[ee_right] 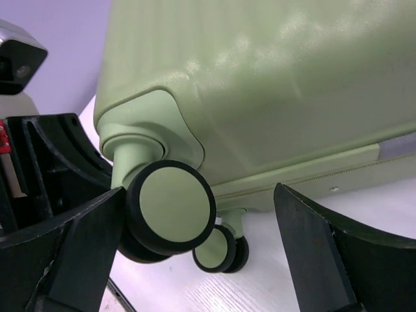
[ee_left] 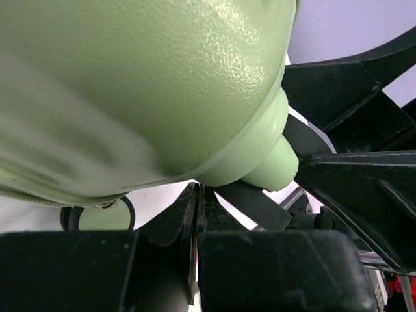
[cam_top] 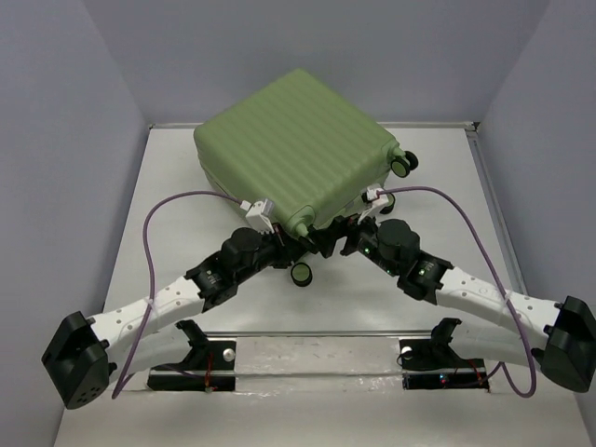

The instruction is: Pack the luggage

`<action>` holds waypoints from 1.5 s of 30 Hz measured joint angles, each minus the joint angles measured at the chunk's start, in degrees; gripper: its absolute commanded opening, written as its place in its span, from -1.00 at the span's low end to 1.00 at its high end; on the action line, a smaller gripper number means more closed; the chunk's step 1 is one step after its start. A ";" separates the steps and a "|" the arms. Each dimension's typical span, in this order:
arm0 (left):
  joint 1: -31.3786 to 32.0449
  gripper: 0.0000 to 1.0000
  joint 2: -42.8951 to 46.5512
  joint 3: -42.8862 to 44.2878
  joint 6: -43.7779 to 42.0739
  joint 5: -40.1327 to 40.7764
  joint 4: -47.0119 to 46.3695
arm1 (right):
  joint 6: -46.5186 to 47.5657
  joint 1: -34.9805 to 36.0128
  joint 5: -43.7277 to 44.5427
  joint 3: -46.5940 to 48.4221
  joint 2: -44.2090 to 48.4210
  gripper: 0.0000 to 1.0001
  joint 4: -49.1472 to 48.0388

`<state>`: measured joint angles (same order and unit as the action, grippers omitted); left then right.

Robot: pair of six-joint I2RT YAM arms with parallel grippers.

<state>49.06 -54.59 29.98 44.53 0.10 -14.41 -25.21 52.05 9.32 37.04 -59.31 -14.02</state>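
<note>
Desk (cam_top: 168, 279): white, both arms bolted at its near edge.
Luggage (cam_top: 293, 149): closed, light green, ribbed; lies at the far middle of the desk, one wheeled corner toward the arms.
Left jaws: at that corner, close under the shell; closed.
Right jaws: spread wide, either side of a wheel.
Wheel (ee_right: 170, 207): green-faced, black-rimmed, just beside one finger.
</note>
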 measured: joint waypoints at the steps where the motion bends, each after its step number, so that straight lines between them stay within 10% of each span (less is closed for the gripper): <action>1: 0.00 -0.81 -0.57 0.00 0.15 -0.37 -0.61 | -0.28 -0.44 -0.81 0.00 -0.33 0.95 -0.52; 12: 0.00 -0.81 -2.45 0.00 1.03 -1.62 -3.21 | -2.91 -1.05 -9.25 0.02 -5.77 0.58 -6.23; 22: 0.00 -0.80 -3.28 -1.16 1.01 -1.57 -5.35 | -1.05 -1.70 -10.19 -0.35 -6.14 -0.67 -10.91; 25: 0.09 -0.45 -0.72 -3.41 0.74 0.15 -5.22 | -0.39 -1.70 -9.73 -0.37 -6.21 -0.82 -11.06; 29: 0.11 -0.07 5.11 -7.67 -0.17 4.48 -2.86 | 1.07 -1.62 -9.16 -0.35 -6.19 -0.86 -11.08; 45: 8.17 0.28 -2.27 -9.62 -6.78 19.19 -3.52 | 4.98 -1.40 -9.46 0.15 -6.16 -0.86 -10.67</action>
<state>57.23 -56.86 20.36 37.76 19.29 -17.93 -20.23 50.65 -0.14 37.19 -65.47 -24.69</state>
